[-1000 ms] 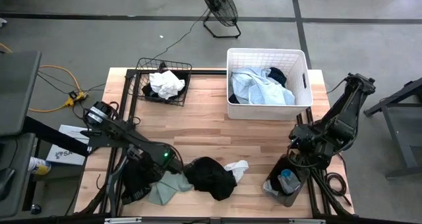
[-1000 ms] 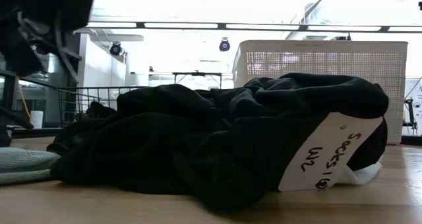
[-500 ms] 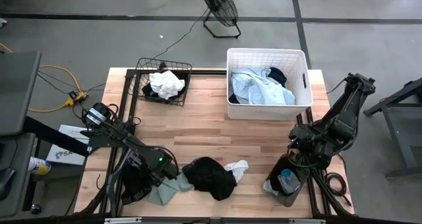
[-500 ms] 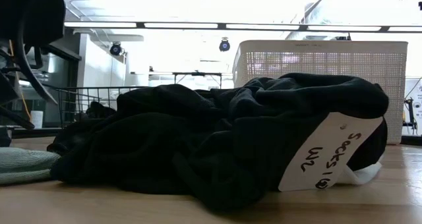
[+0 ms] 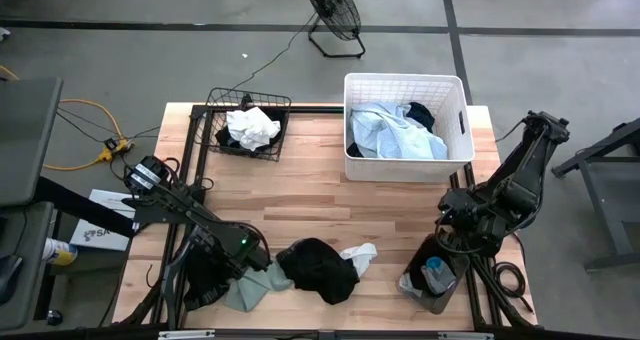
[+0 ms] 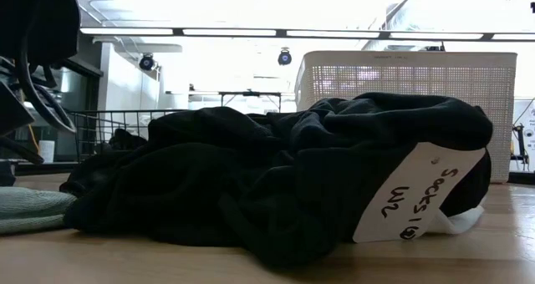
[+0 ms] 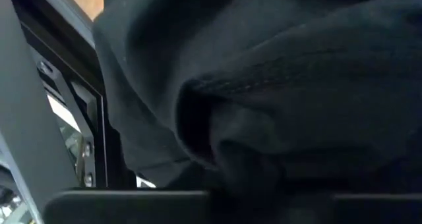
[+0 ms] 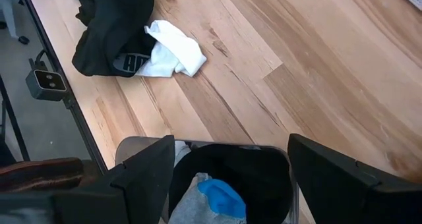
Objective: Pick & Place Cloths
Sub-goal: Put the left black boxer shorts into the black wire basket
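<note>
Some cloths already sit in the white plastic laundry basket (image 5: 405,130) and the black wire basket (image 5: 247,125). The left gripper (image 5: 215,272) has its fingers closed on a crumpled black garment (image 7: 264,99) at the table's near edge, beside a sage green cloth (image 5: 250,292). The right gripper (image 5: 452,225) waits with fingers apart; a black heap (image 5: 318,270) and a white piece (image 5: 358,255) remain.

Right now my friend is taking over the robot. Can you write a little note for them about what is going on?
Left claw: down at the front pile, closing into dark cloth; a firm hold cannot be confirmed.
Right claw: open, waiting above the dark bin at the front right.
Done: pale blue cloths in the white basket, white cloth in the wire basket.
Left: black cloth, white one and green one lie on the table.
</note>
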